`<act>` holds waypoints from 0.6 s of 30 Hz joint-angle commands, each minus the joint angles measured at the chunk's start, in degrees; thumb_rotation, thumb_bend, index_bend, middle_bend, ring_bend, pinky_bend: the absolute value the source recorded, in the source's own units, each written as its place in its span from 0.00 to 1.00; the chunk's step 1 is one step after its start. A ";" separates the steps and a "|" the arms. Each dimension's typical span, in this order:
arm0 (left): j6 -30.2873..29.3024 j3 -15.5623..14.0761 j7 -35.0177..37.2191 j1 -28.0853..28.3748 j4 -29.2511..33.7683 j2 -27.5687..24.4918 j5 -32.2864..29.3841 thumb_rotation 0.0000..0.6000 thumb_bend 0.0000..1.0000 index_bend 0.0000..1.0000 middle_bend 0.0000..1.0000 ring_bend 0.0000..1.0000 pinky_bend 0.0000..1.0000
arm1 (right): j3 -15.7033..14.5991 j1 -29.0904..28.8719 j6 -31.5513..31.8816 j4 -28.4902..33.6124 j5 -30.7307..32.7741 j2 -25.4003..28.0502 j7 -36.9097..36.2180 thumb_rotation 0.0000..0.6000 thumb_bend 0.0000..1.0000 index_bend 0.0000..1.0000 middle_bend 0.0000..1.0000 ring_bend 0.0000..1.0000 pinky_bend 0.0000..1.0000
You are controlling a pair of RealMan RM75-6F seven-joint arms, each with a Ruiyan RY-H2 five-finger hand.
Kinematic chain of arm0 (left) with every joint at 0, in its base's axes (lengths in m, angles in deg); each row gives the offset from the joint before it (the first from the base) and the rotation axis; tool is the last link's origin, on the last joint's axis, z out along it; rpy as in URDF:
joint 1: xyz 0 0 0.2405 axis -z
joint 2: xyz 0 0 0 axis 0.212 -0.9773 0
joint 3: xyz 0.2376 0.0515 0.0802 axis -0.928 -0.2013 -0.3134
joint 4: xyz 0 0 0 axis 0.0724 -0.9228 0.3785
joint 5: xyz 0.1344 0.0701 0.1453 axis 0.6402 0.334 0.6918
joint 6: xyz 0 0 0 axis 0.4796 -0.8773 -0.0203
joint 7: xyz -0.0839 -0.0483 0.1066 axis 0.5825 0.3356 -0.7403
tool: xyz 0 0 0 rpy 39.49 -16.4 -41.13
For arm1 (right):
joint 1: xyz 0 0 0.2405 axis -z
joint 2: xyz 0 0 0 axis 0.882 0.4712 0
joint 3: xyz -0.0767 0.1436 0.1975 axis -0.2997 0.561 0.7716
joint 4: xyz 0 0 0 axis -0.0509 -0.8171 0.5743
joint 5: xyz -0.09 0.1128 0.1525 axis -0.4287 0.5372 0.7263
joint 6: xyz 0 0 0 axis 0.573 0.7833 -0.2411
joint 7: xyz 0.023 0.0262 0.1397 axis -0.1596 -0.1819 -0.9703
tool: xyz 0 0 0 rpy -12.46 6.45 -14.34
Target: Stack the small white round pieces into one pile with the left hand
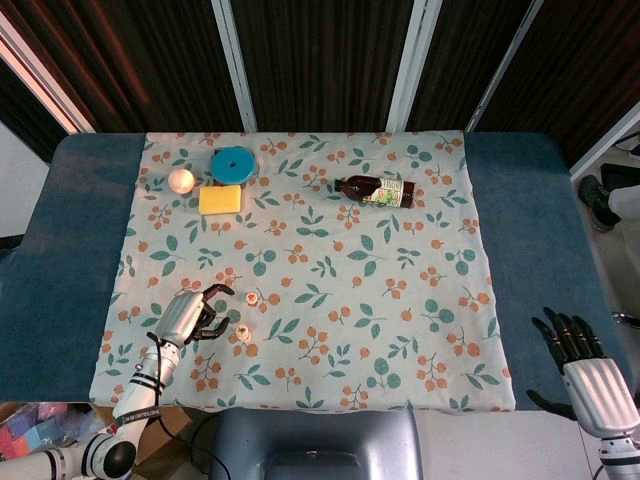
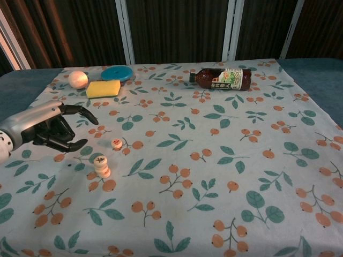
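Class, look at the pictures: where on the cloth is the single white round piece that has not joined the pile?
The loose piece lies flat near the cloth's front left, just beyond and right of the small pile, with the left hand to its left, apart from it.

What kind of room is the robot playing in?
Probably a robot practice room, not a home. A table wears a leafy cloth holding a few odd things: a bottle, a yellow sponge and little white round pieces. Dark curtains hang behind.

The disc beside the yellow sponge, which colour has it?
The disc is blue, clearest in the head view.
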 commanded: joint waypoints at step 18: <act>8.12 2.67 -6.84 8.83 -13.18 9.73 -8.72 1.00 0.38 0.39 1.00 1.00 1.00 | 0.54 -0.43 -1.09 0.51 1.36 -0.06 0.63 1.00 0.07 0.00 0.00 0.00 0.00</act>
